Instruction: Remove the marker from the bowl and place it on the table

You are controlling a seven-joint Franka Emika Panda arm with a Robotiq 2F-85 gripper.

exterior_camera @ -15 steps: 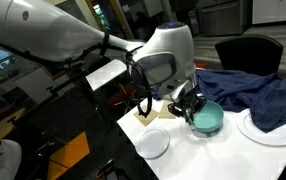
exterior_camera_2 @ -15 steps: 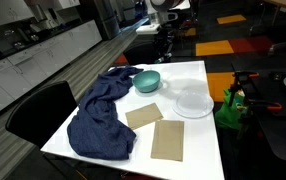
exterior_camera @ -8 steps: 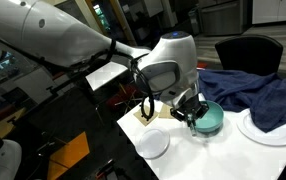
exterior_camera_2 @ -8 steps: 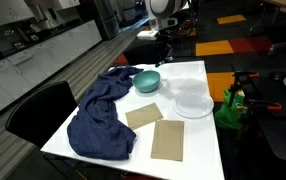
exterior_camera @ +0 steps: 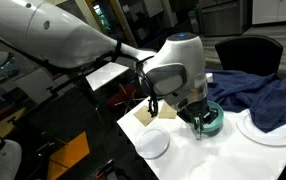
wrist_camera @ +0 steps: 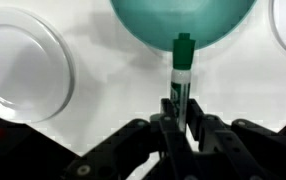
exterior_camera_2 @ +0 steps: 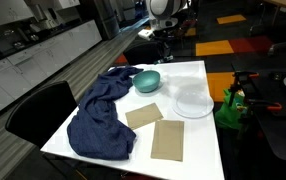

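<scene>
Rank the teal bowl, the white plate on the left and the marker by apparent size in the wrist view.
1 and 2, tied: the white plate and the bowl. Both are cut off by the frame and show similar areas, so I won't rank them.
3: the marker, clearly smallest.

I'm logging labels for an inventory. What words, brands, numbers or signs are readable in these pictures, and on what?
No text can be read anywhere.
marker: any print on its barrel is too blurred to read.
bowl: no print visible.
plate: no print visible.
cloth: no print visible.
</scene>
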